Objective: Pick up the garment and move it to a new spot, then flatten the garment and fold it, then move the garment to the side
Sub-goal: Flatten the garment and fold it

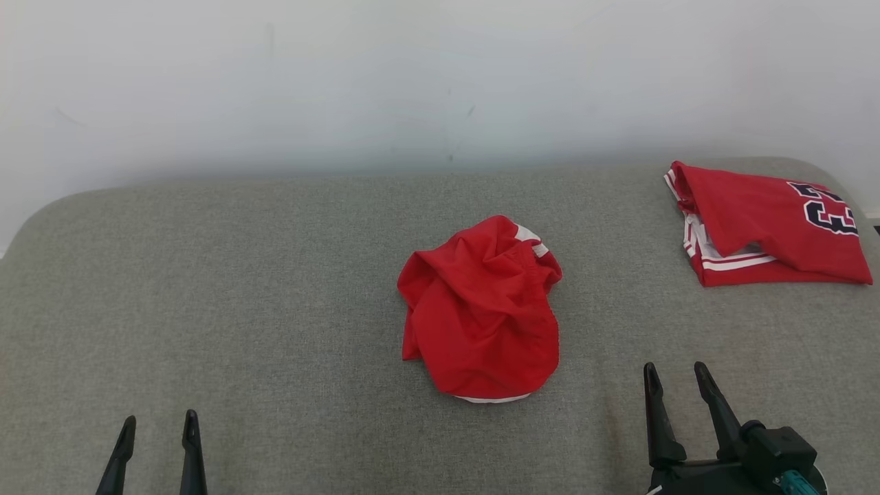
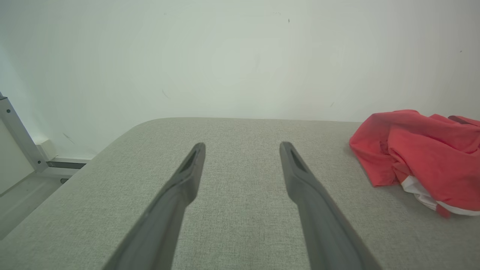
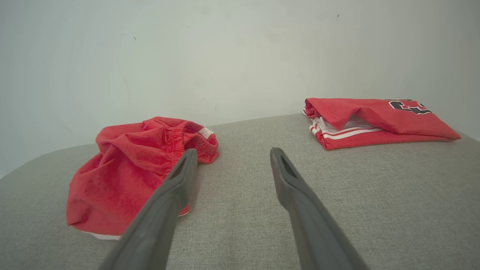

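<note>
A crumpled red garment with white trim lies bunched in the middle of the grey padded surface. It shows at the right edge of the left wrist view and at the left of the right wrist view. My left gripper stands open at the lower left, well apart from the garment, fingers empty. My right gripper stands open at the lower right, just right of the garment, with nothing between its fingers.
A folded red jersey with white stripes and a dark number lies at the far right corner, also in the right wrist view. A pale wall stands behind the surface. A metal frame sits beyond the left edge.
</note>
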Controlling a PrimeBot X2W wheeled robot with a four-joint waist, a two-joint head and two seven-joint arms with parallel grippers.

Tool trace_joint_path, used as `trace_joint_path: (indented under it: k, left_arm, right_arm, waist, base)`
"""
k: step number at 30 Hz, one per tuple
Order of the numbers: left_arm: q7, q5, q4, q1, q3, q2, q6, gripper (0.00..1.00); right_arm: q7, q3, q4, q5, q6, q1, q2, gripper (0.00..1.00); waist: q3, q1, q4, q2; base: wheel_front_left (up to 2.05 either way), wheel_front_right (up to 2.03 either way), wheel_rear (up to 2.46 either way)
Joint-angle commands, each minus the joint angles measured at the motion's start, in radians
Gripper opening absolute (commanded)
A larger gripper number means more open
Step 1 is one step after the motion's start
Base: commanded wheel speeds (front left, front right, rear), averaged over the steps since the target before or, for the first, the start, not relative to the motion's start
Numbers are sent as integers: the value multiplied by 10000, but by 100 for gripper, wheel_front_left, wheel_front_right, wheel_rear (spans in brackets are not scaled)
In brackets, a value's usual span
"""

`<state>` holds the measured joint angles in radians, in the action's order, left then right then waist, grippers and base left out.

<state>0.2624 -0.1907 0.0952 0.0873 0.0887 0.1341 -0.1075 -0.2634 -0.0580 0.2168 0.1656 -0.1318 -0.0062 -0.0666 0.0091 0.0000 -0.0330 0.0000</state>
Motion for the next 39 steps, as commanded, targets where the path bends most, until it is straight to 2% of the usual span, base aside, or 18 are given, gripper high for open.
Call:
trace_joint_path:
  k: [1, 10, 23, 37, 38, 39]
  left_arm:
    - [33, 45, 29, 57, 49, -37, -44, 100]
    - [33, 145, 52, -89, 120, -137, -128, 100]
    - [33, 199, 161, -684, -244, -292, -196, 100]
    - [33, 162, 418, -1089, -398, -287, -222, 100]
    - [33, 163, 439, -1097, -403, -284, -223, 100]
    - [33, 161, 457, -1110, -405, -284, -225, 100]
  right_arm:
    - [-14, 21, 20, 26, 26, 5, -11, 100]
    - [-13, 402, 175, 10, 26, -885, -151, 100]
    - [586, 618, 1677, -3, 26, -3131, -529, 100]
    - [755, 1279, 5181, 868, 26, -4072, -470, 100]
    - [814, 1406, 5363, 1029, 26, -4078, -430, 15]
    - [764, 1471, 5471, 1240, 26, -4114, -391, 0]
  waist:
    - [8, 0, 15, 0]
    - [126, 0, 194, 0]
    - [836, 0, 956, 0]
    - [1158, 0, 1462, 0]
    - [1157, 0, 1471, 0]
    - [1158, 0, 1477, 0]
  base:
    - [0, 0, 0]
    - [0, 0, 0]
    - [0, 0, 0]
    - [0, 0, 0]
    - [0, 0, 0]
    - [0, 0, 0]
